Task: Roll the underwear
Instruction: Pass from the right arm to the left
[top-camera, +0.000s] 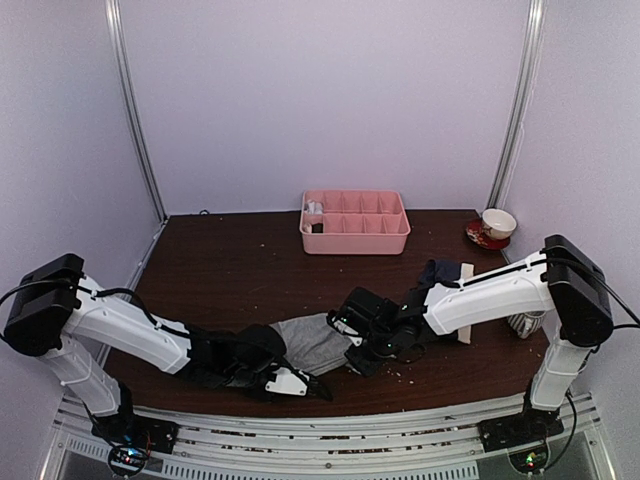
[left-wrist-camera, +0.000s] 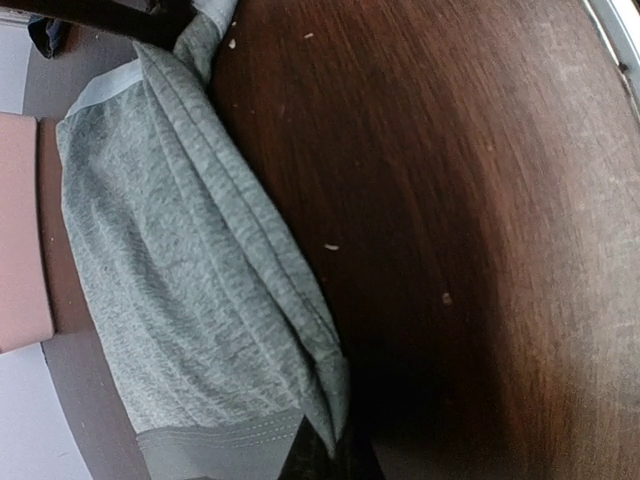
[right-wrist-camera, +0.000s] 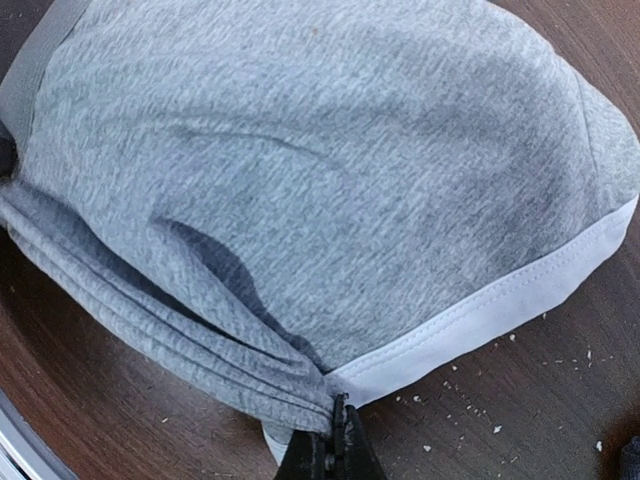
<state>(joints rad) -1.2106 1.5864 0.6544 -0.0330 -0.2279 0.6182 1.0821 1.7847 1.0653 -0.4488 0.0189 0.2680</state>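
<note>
Now | grey briefs (top-camera: 308, 342): 1 | navy briefs (top-camera: 441, 271): 1 | left pincer (left-wrist-camera: 322, 452), right pincer (right-wrist-camera: 337, 425): apparently gripping grey

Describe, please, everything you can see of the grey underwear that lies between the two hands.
The grey underwear is soft, mottled grey knit cloth with paler, smooth, stitched hem bands. It lies low and bunched on the dark wooden table, near its front edge, one long side gathered into several stacked folds. The left hand is shut on the folded edge by one hem, and the right hand pinches a corner where the folds meet the pale hem. Crumbs lie beside it.
</note>
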